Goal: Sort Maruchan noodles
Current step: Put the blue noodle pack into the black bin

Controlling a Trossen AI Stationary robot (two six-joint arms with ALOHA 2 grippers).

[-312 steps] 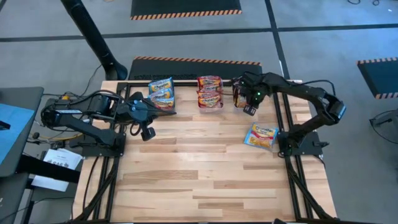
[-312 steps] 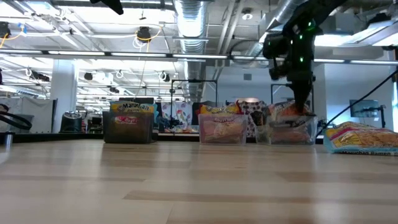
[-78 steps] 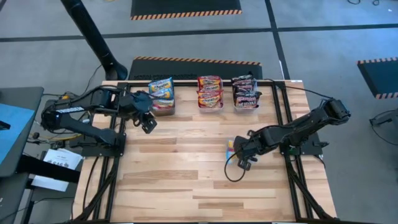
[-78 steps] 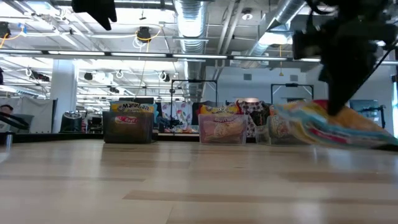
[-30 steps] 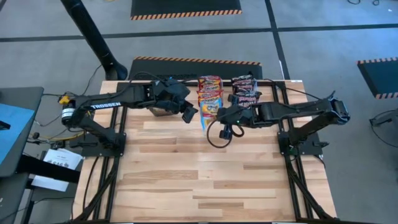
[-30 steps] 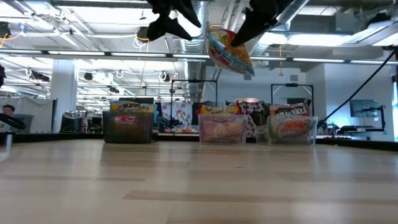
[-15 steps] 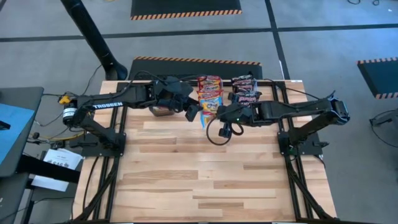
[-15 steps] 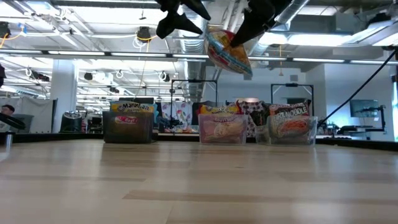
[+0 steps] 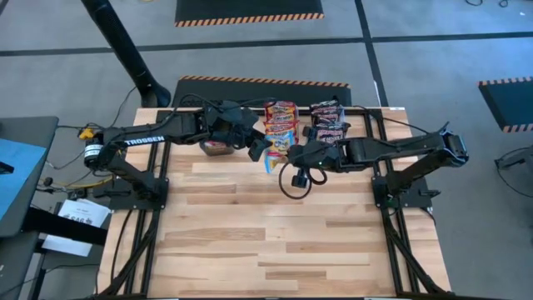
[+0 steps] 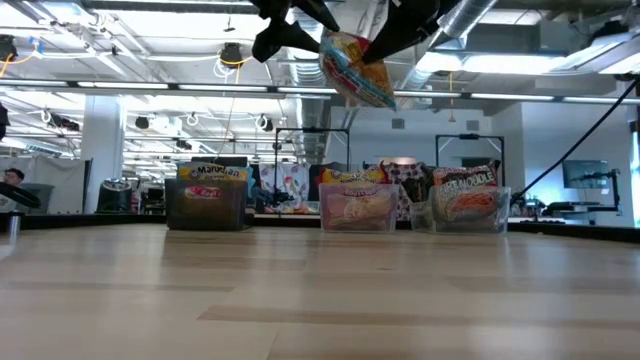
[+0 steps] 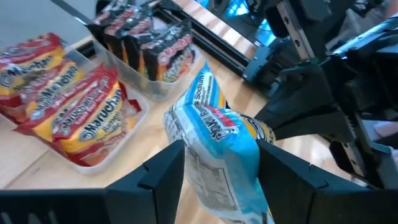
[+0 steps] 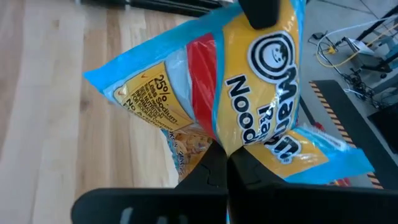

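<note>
Light blue/yellow Maruchan packet [image 10: 357, 68] held in the air above the counter [image 9: 275, 225], at upper centre of the low view, tilted, its long axis running from upper left to lower right there. In the high view the packet [image 9: 271, 160] shows its blue and yellow face, over the front part of the middle bin.

Right hand [image 12: 227, 167]: fingers shut, pinching one edge of the packet [image 12: 249, 106]. Left hand [image 11: 219, 165]: fingers partly open, one on each side of the packet's [image 11: 217, 146] opposite end; whether they touch it cannot be told.

Along the counter's upper edge in the high view stand three bins: the left bin [image 9: 218, 148], largely hidden by the left arm; the middle bin of red/orange packets [image 9: 281, 122]; the right bin of black/red packets [image 9: 330, 122]. The two hands meet just below the left and middle bins.
</note>
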